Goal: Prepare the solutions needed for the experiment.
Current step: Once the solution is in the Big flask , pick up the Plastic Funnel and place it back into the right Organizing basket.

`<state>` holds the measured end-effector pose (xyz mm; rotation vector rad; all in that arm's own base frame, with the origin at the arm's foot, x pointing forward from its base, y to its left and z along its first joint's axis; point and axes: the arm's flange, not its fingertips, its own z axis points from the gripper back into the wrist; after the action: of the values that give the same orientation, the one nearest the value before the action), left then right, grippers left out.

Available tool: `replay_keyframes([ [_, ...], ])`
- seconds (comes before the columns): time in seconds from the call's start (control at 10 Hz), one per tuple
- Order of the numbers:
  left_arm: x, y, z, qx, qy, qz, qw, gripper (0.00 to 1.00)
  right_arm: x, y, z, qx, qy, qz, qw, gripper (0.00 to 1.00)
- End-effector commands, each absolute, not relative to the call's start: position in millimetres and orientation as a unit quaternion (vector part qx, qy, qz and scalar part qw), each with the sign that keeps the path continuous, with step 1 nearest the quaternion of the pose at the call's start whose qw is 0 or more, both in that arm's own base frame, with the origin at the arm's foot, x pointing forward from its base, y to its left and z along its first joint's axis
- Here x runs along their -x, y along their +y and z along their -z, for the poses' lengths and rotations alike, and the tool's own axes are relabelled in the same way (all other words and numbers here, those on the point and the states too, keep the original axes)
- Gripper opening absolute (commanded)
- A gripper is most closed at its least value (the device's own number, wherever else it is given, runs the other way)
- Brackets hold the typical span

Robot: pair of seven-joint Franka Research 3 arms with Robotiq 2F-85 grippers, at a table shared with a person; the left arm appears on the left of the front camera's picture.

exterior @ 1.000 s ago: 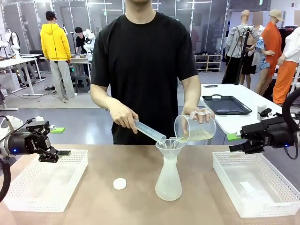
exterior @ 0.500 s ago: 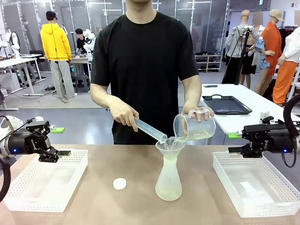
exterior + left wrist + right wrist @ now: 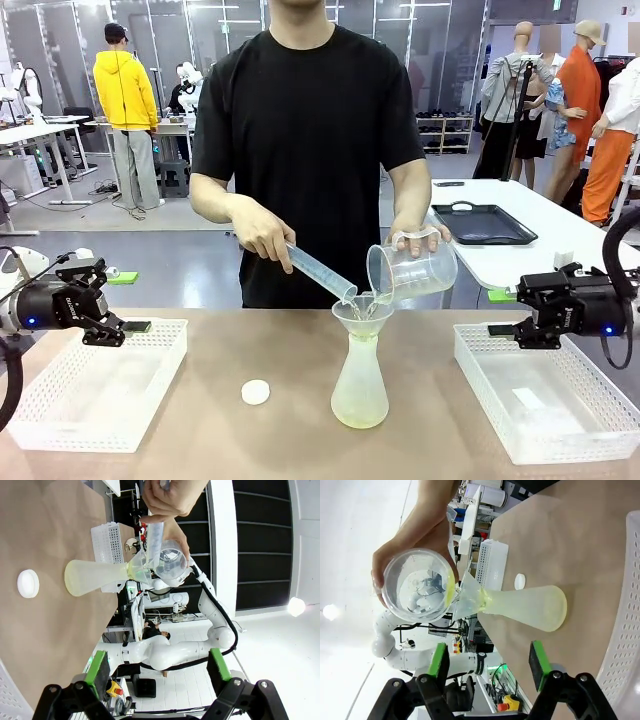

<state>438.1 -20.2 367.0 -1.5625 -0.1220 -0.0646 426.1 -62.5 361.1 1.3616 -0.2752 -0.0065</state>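
Flask [image 3: 360, 385] at tabletop [image 3: 250, 340] centre, funnel [image 3: 362, 312] in its neck, solutions [image 3: 359, 410] inside; cap [image 3: 256, 392] left of flask; left tray [image 3: 100, 385] and right tray [image 3: 545, 400] flank them; beaker [image 3: 412, 272], cylinder [image 3: 320, 272] above funnel.

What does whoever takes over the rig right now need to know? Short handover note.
Robot: left pincer open and empty above the left basket; right pincer open and empty by the right basket.
Person: one hand tips a measuring cylinder, the other hand a beaker, both into the funnel on the conical flask.
Done: a shallow layer of the solutions in the flask.
Left: the beaker holds a little liquid; white cap lies on the table.
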Motion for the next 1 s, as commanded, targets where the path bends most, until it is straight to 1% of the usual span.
replay_keyframes([
  [0.0,-439.4,-21.5,-368.6,0.704,-0.063,0.024,0.707,1.0,-431.5,-62.5,-363.4,-0.643,-0.109,0.016,0.758,0.81],
  [0.1,-439.4,-21.5,-368.6,0.704,-0.063,0.024,0.707,1.0,-426.1,-62.5,-361.1,-0.627,-0.127,0.003,0.768,0.81],
  [0.9,-439.4,-21.5,-368.6,0.704,-0.063,0.024,0.707,1.0,-426.1,-62.5,-361.1,-0.627,-0.127,0.003,0.768,0.81],
])
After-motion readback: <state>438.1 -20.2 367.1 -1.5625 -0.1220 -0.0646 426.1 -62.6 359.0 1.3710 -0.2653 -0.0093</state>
